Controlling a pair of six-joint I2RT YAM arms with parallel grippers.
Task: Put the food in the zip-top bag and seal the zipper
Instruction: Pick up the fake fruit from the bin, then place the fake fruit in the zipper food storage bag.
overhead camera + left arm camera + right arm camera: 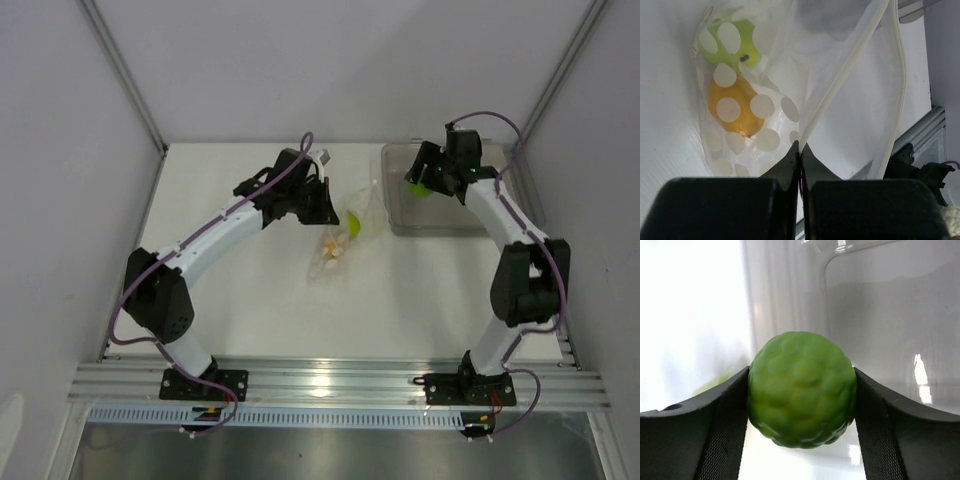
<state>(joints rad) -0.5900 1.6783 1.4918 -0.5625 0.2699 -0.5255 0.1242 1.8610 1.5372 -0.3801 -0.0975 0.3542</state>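
The zip-top bag (345, 235) lies mid-table, its mouth held up. In the left wrist view the dotted bag (765, 125) holds a lime-green piece (732, 47) and an orange piece (735, 107). The zipper (840, 85) runs up from my left gripper (800, 147), which is shut on the bag's mouth edge. My left gripper (322, 205) sits at the bag's upper left. My right gripper (802, 405) is shut on the second lime-green piece (802, 389), a bumpy ball, over the clear tray (890, 315). From above, that gripper (420, 182) holds the green piece (421, 188) at the tray's left side.
The rigid clear tray (450, 215) stands at the back right. Grey walls enclose the table on three sides. An aluminium rail (330, 385) with both arm bases runs along the near edge.
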